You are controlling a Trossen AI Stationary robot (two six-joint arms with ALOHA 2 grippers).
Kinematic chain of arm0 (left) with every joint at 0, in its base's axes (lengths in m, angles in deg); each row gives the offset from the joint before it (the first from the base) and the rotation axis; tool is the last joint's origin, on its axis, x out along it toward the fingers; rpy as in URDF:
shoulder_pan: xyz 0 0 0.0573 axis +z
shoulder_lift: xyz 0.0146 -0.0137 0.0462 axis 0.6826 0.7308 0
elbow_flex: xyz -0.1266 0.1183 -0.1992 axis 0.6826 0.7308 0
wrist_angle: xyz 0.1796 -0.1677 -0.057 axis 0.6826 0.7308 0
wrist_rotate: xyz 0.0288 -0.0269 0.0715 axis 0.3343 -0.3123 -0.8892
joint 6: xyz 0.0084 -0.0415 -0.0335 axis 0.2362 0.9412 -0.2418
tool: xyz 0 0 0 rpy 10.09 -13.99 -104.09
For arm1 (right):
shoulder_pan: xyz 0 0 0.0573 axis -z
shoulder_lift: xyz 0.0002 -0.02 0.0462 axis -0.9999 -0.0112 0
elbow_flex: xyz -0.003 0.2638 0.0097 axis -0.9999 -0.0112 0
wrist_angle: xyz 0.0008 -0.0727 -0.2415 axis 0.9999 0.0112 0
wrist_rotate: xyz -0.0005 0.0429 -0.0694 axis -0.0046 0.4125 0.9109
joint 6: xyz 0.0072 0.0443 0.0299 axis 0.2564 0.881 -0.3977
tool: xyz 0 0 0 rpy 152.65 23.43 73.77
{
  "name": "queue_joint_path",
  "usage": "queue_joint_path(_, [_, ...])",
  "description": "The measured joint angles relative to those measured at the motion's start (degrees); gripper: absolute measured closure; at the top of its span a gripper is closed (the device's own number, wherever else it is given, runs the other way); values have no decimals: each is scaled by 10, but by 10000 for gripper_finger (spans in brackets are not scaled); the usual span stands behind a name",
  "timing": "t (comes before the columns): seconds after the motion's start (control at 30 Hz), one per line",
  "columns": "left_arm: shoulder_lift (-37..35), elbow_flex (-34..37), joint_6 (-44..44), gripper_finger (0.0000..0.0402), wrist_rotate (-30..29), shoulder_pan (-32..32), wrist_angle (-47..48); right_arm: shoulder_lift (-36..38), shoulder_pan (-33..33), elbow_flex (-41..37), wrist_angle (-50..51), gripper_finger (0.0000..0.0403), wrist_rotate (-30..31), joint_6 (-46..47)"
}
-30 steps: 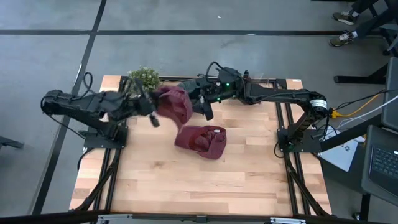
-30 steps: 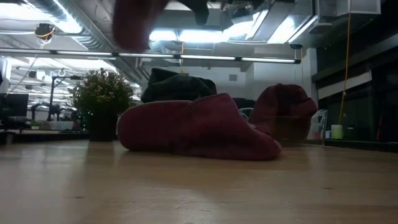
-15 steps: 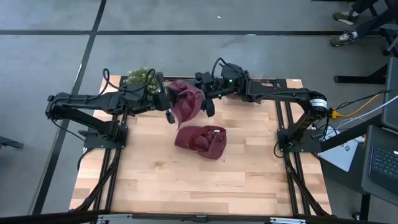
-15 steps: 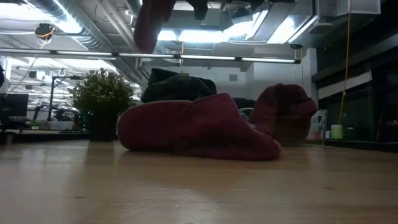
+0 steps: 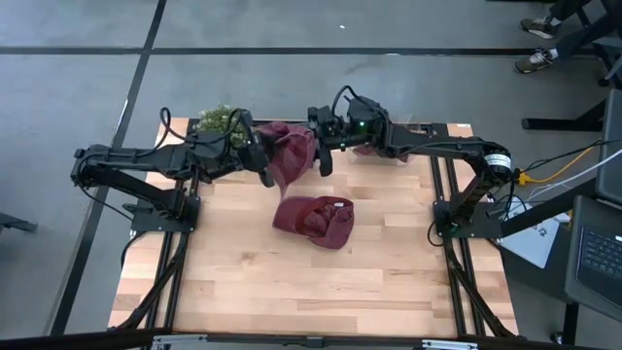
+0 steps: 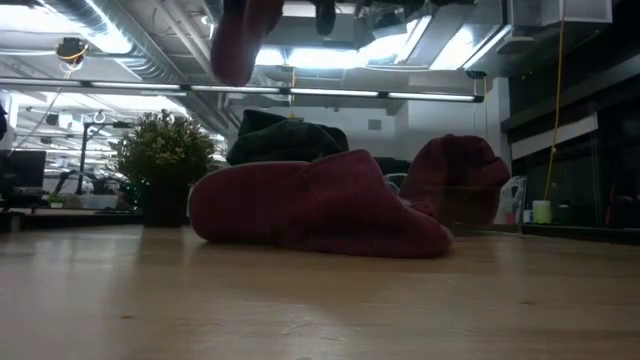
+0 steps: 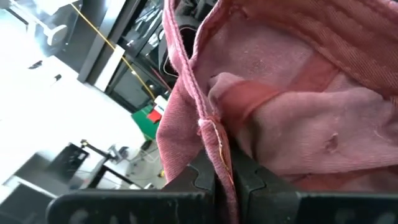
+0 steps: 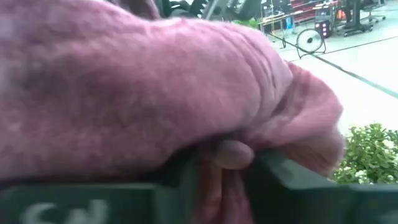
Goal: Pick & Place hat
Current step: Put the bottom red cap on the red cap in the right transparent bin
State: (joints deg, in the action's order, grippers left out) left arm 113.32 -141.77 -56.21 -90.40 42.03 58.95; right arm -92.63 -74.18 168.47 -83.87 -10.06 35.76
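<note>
Mid-handover: soft maroon cloth hat [image 5: 289, 156] aloft at twelve o'clock, pinched by left fingers [image 7: 205, 180]; right fingers [image 8: 273, 171] closing on it; placing left.

The lifted hat [image 5: 289, 154] is soft maroon cloth, matt, with a stitched hem and a slightly fuzzy, faded inner face. The second hat [image 5: 314, 220] lying on the table [image 5: 243, 282] looks the same matt woven cloth. The table is pale wood in planks, smooth with a faint sheen. The left pincer [image 7: 224, 180] and right pincer [image 8: 227, 165] fingers look like dark matt plastic.
</note>
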Motion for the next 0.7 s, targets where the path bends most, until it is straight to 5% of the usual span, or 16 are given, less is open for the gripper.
queue_joint_path(0.17, [-8,0,-24,392,-20,0,1,0,0,0,-1,388,-20,7])
queue_joint_path(0.7, [-72,0,76,367,-48,0,79,0,19,0,44,392,-32,-18])
